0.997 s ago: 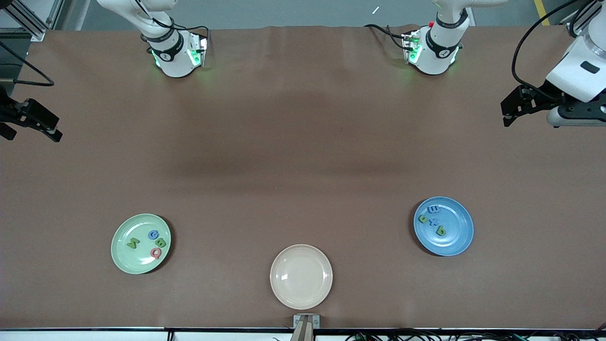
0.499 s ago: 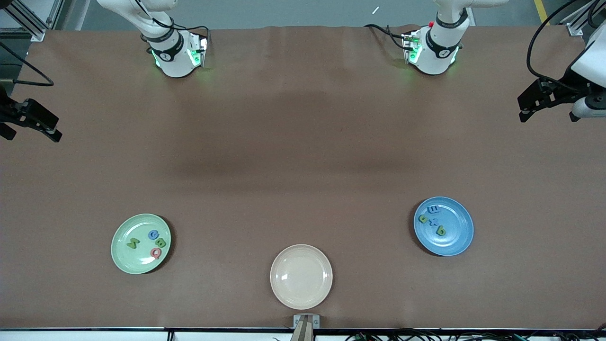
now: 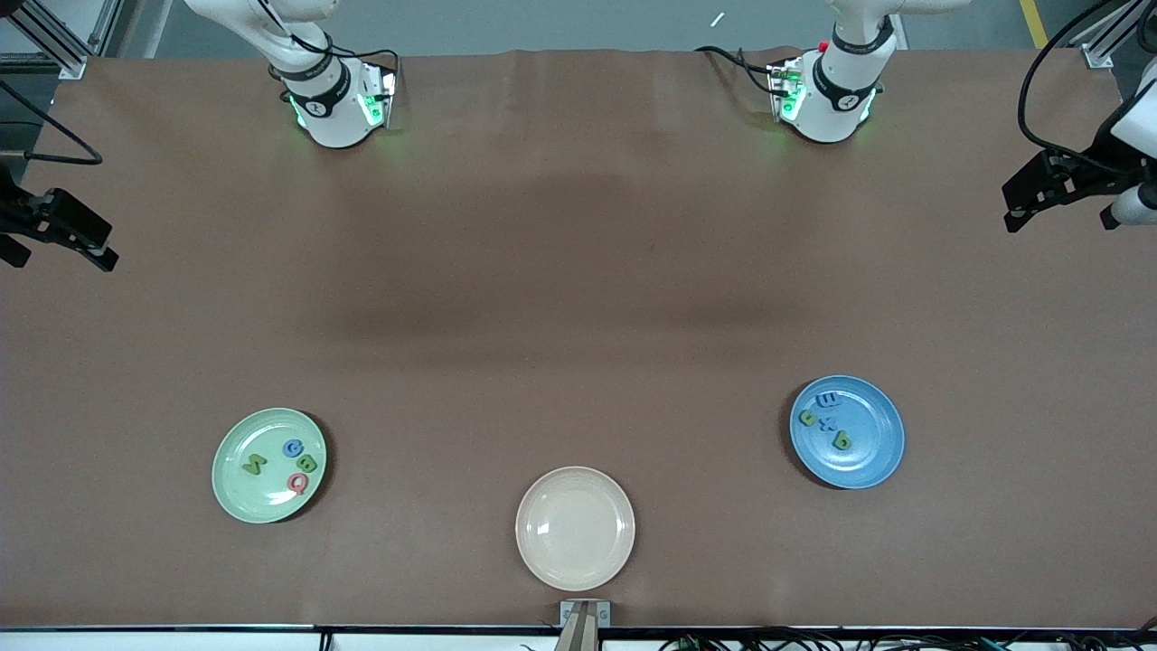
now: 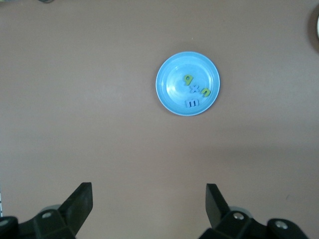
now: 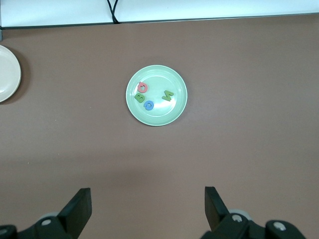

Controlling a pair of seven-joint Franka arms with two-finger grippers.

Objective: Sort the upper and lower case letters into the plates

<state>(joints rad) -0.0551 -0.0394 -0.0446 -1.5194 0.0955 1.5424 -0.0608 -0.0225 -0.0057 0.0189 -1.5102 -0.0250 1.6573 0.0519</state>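
Observation:
The pale green plate (image 3: 242, 495) (image 5: 172, 113) lies toward the right arm's end and holds a green M (image 3: 255, 466), a blue letter (image 3: 293, 448), a green B (image 3: 306, 465) and a pinkish-red letter (image 3: 297, 483). The blue plate (image 3: 875, 452) (image 4: 172, 94) lies toward the left arm's end and holds two green letters (image 3: 806, 418) and two blue letters (image 3: 827, 400). My left gripper (image 3: 1056, 217) (image 4: 148, 195) hangs open and empty over the table's edge at its own end. My right gripper (image 3: 61, 260) (image 5: 148, 196) waits open and empty over the other end.
A cream-beige plate (image 3: 575, 542) (image 5: 6, 74) with nothing in it sits near the table's front edge, between the two coloured plates. Both arm bases (image 3: 334, 108) stand along the table's back edge. Brown tabletop (image 3: 578, 298) spans the middle.
The left arm has drawn back and outward toward its end of the table, away from the blue plate. The right arm, plates and letters have not moved.

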